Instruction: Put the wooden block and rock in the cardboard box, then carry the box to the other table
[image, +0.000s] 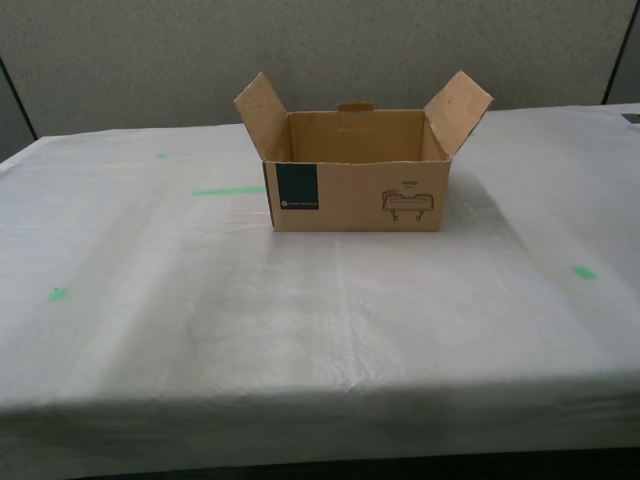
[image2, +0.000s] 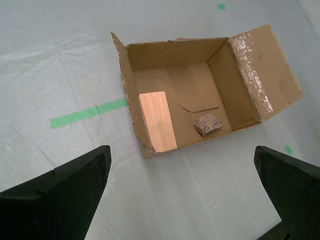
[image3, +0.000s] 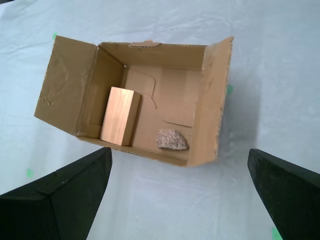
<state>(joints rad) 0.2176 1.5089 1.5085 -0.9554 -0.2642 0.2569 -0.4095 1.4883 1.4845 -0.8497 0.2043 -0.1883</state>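
Observation:
The cardboard box stands open on the other table, the one with a wrinkled white top, with both side flaps spread outward. Inside it lie the wooden block and the rock, apart from each other on the box floor. The second wrist view also shows the wooden block against one wall and the rock near the front wall. My first gripper and my second gripper both hover above the box, open and holding nothing. Neither arm shows in the exterior view.
Green tape marks dot the white cloth, one strip just to the exterior view's left of the box. A grey partition wall stands behind the table. The table's front edge runs across the exterior view's bottom.

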